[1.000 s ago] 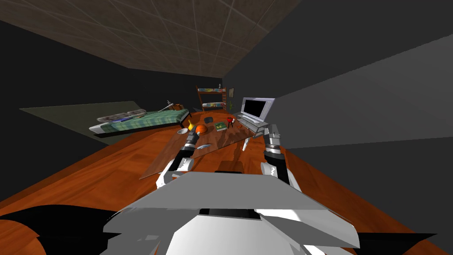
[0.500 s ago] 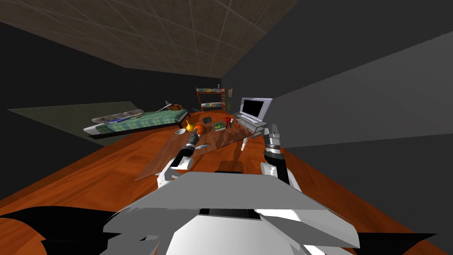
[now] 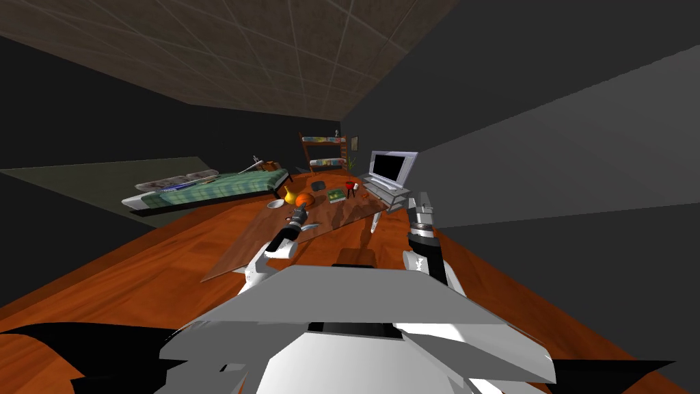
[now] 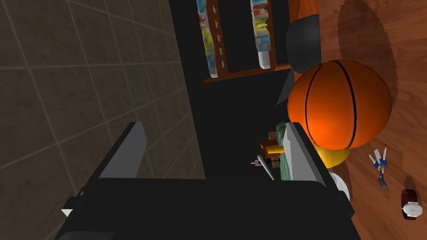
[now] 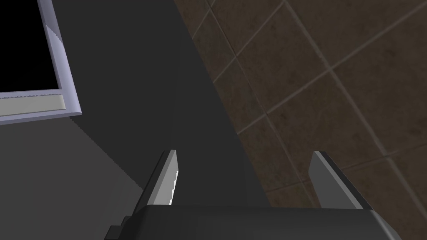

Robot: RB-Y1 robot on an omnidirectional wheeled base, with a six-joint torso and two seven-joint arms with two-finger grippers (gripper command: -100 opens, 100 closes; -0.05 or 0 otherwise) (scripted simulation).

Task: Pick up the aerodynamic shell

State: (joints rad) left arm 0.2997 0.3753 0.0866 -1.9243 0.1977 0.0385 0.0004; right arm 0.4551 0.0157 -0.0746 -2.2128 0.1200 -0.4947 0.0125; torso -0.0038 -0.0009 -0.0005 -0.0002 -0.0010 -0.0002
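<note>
The shell (image 3: 318,185), pale grey and slender, is seen toward the near end of the worktop (image 3: 345,213), at about 11 o'clock from the robot. An orange ball (image 3: 305,200) is set at 12 o'clock of the shell, beyond it and the left tool (image 3: 299,216). A yellow item (image 3: 290,195) is found just beside the ball at 10 o'clock, and a white bowl (image 3: 275,204) at 9 o'clock. A green book (image 3: 335,196) is laid at 3 o'clock of the ball, with a red item (image 3: 353,185) beyond it. Keys (image 4: 377,160) and a watch (image 4: 410,208) are seen on the wood near the ball. A monitor (image 3: 391,167) is placed at 2 o'clock of the shell.

The left arm is stretched forward low over the worktop, its tool aimed at the ball, the fingers spread wide with nothing held. The right tool (image 3: 420,200) is held at 1 o'clock, the forearm raised, the fingers (image 5: 167,179) likewise spread wide and empty
</note>
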